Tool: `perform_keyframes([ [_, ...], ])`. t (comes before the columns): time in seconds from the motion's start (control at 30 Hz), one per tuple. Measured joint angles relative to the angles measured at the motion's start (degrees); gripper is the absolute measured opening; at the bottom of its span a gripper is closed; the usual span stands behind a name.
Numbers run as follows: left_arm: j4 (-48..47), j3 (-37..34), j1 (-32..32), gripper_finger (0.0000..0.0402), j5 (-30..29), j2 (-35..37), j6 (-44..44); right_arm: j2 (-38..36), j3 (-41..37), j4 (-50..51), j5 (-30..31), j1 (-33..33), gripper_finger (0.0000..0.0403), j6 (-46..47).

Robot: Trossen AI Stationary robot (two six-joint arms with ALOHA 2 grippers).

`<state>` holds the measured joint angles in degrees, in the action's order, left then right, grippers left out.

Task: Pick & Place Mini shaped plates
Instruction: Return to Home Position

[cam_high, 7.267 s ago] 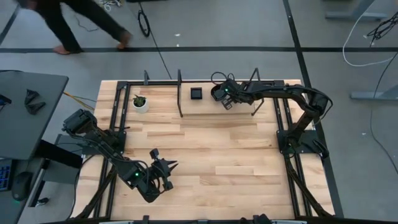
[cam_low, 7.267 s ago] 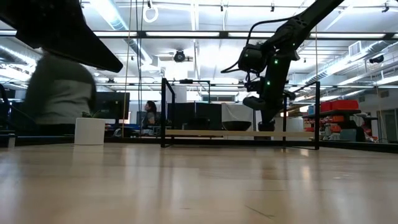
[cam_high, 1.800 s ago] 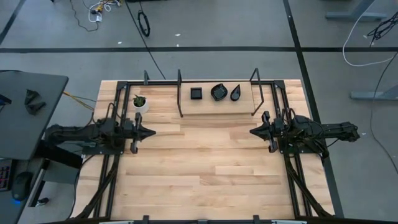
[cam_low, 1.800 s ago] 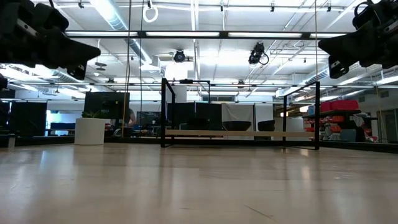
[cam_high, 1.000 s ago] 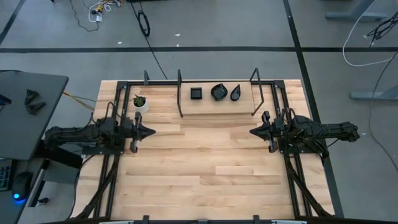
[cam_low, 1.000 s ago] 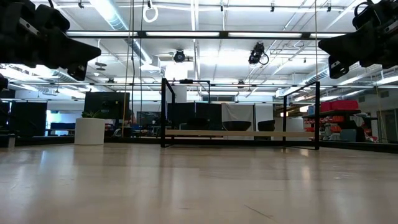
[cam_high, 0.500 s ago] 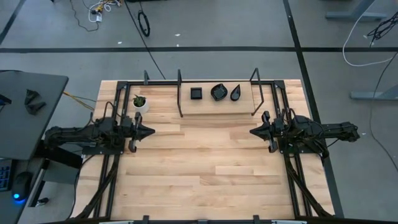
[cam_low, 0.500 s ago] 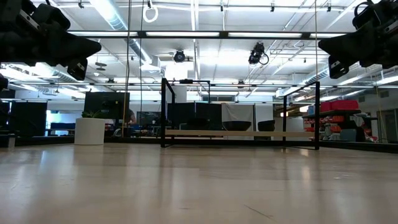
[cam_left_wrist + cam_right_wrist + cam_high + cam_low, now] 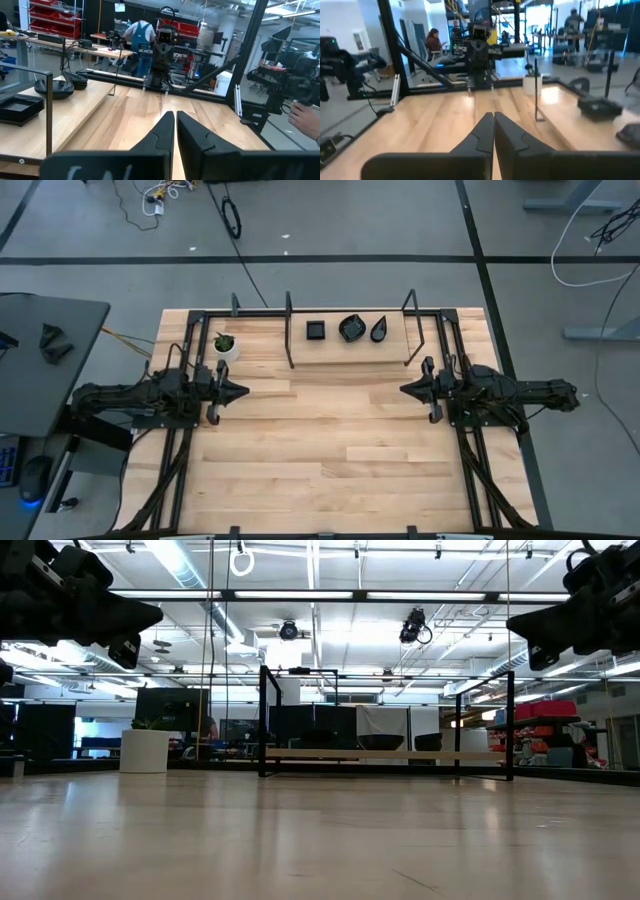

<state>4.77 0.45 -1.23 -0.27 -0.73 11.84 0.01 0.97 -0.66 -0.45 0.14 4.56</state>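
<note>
Three piles of glossy black mini plates rest on a raised wooden shelf by the table's far edge, inside a black frame: square [image 9: 316, 330], rounded [image 9: 351, 328] and teardrop [image 9: 379, 330]. The left wrist view shows the square stack [image 9: 17, 107] and the rounded ones [image 9: 57, 89]. The right wrist view shows the square stack [image 9: 597, 106] and a rounded plate [image 9: 630, 134]. My left gripper [image 9: 240, 391] [image 9: 175, 114] hovers shut at the table's left side. My right gripper [image 9: 403, 390] [image 9: 493, 115] hovers shut at the right side. They point at each other, both well above the wood [image 9: 150, 615] [image 9: 512, 625].
A small white pot with a green plant [image 9: 226, 345] stands near the far left corner. The black frame's posts [image 9: 290, 330] [image 9: 410, 328] flank the plates. Bare wood [image 9: 320, 430] lies between the grippers. People stand in the room beyond [image 9: 142, 37] [image 9: 432, 40]; a hand [image 9: 305, 112] shows past the table.
</note>
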Motion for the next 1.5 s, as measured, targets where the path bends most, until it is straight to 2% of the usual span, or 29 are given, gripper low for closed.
perform_keyframes([
  [0.17, 0.01, 0.0, 0.0, 0.0025, -0.04, 0.0, 0.0, -0.02, 0.0, -0.12, -0.02, 0.11, 0.0018, -3.6],
  [1.5, 0.07, 0.02, 0.0, 0.0025, -0.02, 0.0, 0.0, 1.01, 0.02, -0.6, 0.0, 0.11, 0.0018, -3.59],
])
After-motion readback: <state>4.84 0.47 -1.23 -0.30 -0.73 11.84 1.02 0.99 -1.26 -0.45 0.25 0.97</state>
